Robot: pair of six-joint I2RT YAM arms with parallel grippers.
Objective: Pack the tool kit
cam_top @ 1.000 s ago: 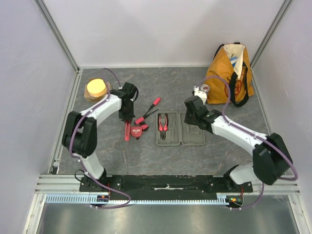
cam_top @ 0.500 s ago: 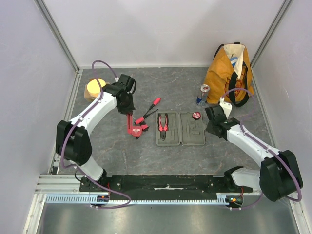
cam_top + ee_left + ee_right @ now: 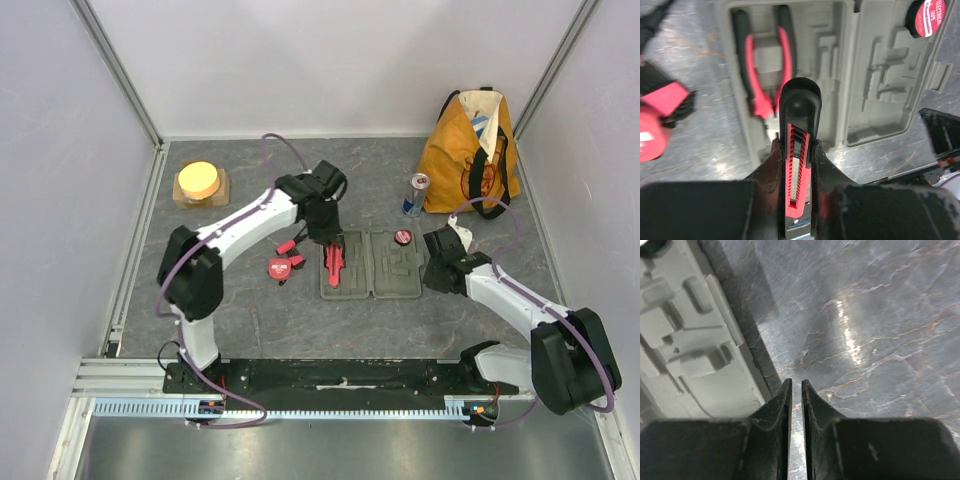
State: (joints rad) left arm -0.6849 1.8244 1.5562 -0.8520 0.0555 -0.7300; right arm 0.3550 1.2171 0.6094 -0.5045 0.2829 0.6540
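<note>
The grey tool case lies open in the middle of the table. My left gripper is shut on a red-and-black cutter and holds it over the case's left half. In the left wrist view the cutter sits between my fingers, above the red-handled pliers that lie in the case. A round red tape roll rests on the case's far right corner. A red tape measure and a red-handled screwdriver lie left of the case. My right gripper is shut and empty, just right of the case.
An orange tote bag stands at the back right with a drink can in front of it. A yellow round block sits at the back left. Walls close in the table on three sides.
My left arm has swung right from the loose tools, carrying the cutter over the case's left half. My right arm pulled back right of the case, leaving the tape roll on it.
</note>
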